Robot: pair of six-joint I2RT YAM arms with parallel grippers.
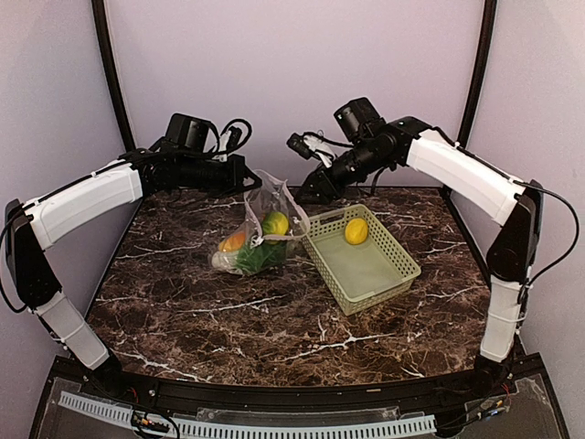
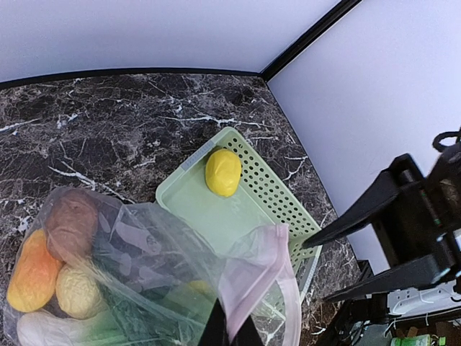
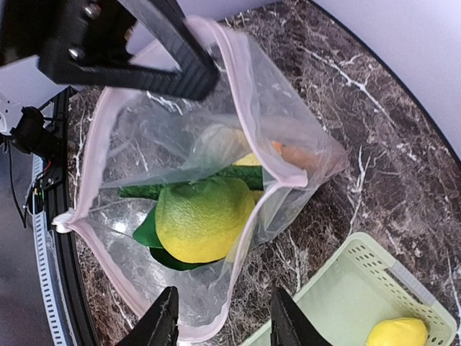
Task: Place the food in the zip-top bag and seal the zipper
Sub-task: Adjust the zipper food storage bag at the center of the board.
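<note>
While your left tool (image 2: 230, 330) pinches the zipper (image 2: 253, 274), your right tool (image 3: 225, 321) hangs with jaws apart, holding nothing. The zip-top bag (image 1: 260, 233) sags just beside the basket (image 1: 402, 274). It is probably soft, slippery film, so grip its stiffer pink strip. One lemon (image 1: 356, 230) lies inside the basket, likely light, hard and round, so take it across its middle.

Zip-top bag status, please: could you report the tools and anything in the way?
Left tool shut on zip-top bag rim. Right tool open by mouth. Bag unsealed; one lemon left in basket.
</note>
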